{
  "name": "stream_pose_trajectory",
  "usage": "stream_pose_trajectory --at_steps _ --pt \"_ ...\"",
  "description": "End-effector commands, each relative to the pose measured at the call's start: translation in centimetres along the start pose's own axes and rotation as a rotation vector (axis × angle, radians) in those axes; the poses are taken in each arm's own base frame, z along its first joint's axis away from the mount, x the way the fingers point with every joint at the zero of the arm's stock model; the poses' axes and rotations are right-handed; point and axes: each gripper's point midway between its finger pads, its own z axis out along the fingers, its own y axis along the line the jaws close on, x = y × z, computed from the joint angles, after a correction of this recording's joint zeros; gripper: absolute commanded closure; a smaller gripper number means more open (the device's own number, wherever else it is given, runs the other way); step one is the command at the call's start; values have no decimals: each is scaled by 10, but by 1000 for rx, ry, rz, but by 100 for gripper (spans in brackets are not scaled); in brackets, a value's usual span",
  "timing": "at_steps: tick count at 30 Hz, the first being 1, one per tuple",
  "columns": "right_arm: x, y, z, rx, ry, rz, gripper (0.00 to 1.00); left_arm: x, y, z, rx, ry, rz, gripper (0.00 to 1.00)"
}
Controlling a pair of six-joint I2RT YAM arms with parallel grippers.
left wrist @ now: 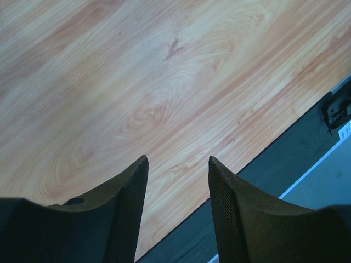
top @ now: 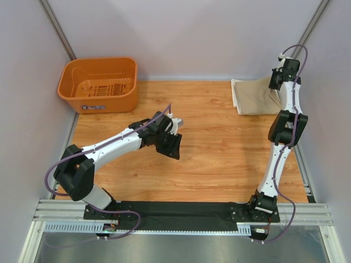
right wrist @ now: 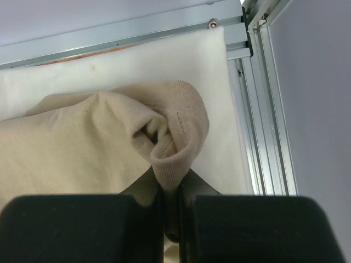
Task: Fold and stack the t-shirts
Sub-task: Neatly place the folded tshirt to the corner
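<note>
The tan-khaki t-shirt (top: 255, 97) lies folded at the table's far right, on top of the cream-white t-shirt (top: 235, 93), whose edge shows along its left side. My right gripper (top: 273, 84) holds up the tan shirt's right end. In the right wrist view, the right gripper (right wrist: 171, 181) is shut on a bunched ribbed fold of the tan shirt (right wrist: 82, 142), with the white shirt (right wrist: 164, 60) spread beneath it. My left gripper (top: 171, 147) hovers over the bare wood mid-table. Its jaws stand open in the left wrist view (left wrist: 177, 164), with nothing between them.
An orange plastic basket (top: 98, 85) stands at the far left corner. Grey walls enclose the table on three sides. An aluminium rail (right wrist: 263, 109) runs right beside the shirts. The black strip (left wrist: 285, 159) at the near edge lies on the near side of the left gripper.
</note>
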Motion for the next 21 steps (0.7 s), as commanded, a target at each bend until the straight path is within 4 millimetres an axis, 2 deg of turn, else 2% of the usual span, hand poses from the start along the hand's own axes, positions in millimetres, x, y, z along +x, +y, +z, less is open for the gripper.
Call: stream_pose_trajectory --at_steps 1,4,6,7,9,10,12,13,14,15,18,21 --pt "-17 -8 8 17 -74 44 100 -18 -8 -4 27 -39 -1 45" --pt "-17 -7 11 7 -79 49 100 -19 -8 -2 25 -34 -3 45" --pt "-16 -8 11 12 -77 45 90 -20 -8 -1 26 -33 -8 45" --pt "-17 -9 11 17 -78 42 78 -20 -9 -1 27 -31 -10 45" --pt "-25 -11 4 25 -95 27 77 -20 -9 -2 25 -34 -12 45" --pt "-27 -11 1 30 -88 23 73 -21 -9 -3 27 -35 -13 45" --pt "-40 -19 -14 74 -104 10 57 -23 -10 -6 23 -42 -18 45" --pt "-45 -22 -22 93 -109 6 40 -23 -10 -6 22 -43 -19 45" --pt "-50 -22 -29 103 -115 -1 36 -23 -11 -8 22 -43 -25 45" --pt "-57 -28 -44 144 -118 -4 33 -24 -14 -12 25 -55 -24 45" --pt "-63 -37 -67 205 -113 -4 15 -27 -16 -21 28 -81 -29 45" --pt "-65 -33 -97 211 -85 -7 9 -23 -17 -31 23 -97 -36 45"
